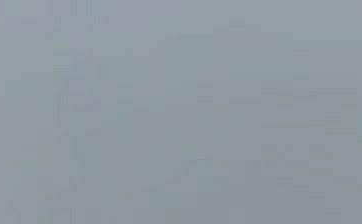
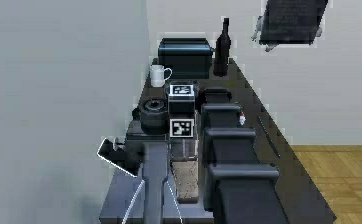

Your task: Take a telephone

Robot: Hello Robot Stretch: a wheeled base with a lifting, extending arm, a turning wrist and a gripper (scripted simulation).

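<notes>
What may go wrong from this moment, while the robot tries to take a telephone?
1. The arm reaches over a crowded dark counter; extending farther might knock the white mug or the tall bottle.
2. The dark round thing beside the arm's white markers is hard to identify, so the robot might take the wrong thing.
3. The forward view shows a plain grey wall; driving ahead might hit it.
</notes>
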